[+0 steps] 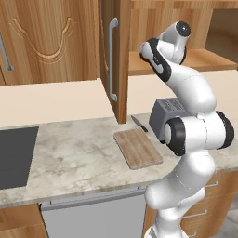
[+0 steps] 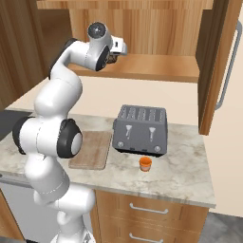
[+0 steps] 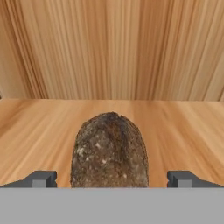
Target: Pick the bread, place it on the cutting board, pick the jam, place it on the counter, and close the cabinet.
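1. At the left end of the counter (image 1: 74,158) a dark cooktop (image 1: 14,155) lay flush in the stone.
2. Above it hung the cabinet (image 1: 46,42), its left door shut and its middle door (image 1: 111,60) swung out edge-on, with a long grey bar handle (image 1: 111,58).
3. The cutting board (image 1: 138,148) lay flat near the counter's front edge, bare, just left of the toaster (image 2: 140,130).
4. A knife (image 1: 139,123) lay behind the board, toward the back edge of the counter.
5. The toaster stood right of the board; the jam (image 2: 145,163) stood upright on the counter just in front of it, apart from it and near the front edge.
6. The arm reached up into the open cabinet, over its shelf (image 2: 156,66).
7. In the hand view the bread (image 3: 109,151) sat on the shelf, between the end effector's (image 3: 111,178) two fingertips (image 3: 41,178).
8. The end effector stood wide open, with a clear gap on each side of the bread, holding nothing.
9. At the far right another open cabinet door (image 2: 223,66) stood past the counter's right end.
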Robot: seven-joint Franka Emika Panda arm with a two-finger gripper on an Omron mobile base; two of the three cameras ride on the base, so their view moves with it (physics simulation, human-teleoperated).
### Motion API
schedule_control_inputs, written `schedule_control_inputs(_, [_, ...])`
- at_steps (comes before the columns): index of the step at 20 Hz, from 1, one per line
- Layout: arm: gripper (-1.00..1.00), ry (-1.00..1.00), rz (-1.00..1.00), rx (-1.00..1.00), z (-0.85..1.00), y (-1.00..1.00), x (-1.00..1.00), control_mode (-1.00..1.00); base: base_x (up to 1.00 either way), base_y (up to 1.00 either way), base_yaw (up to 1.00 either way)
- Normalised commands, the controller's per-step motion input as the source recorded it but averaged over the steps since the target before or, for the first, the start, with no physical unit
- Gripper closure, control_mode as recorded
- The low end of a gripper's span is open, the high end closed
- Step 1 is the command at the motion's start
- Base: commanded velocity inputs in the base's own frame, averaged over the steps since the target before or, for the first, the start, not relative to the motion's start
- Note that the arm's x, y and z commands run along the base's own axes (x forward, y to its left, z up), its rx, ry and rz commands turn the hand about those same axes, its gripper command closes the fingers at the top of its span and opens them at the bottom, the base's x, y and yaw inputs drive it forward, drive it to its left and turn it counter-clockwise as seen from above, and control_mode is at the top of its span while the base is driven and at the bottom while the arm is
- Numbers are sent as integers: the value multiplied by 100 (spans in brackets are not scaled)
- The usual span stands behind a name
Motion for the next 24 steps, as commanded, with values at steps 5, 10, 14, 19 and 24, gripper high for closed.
schedule_control_inputs(5, [-100,0,0,0,-8,1,21,-100,0,0,0])
schedule_control_inputs(10, [-100,0,0,0,-6,3,21,-100,0,0,0])
schedule_control_inputs(14, [-100,0,0,0,-4,3,21,-100,0,0,0])
schedule_control_inputs(19, [-100,0,0,0,-4,2,19,-100,0,0,0])
schedule_control_inputs(24, [100,0,0,0,-9,4,18,-100,0,0,0])
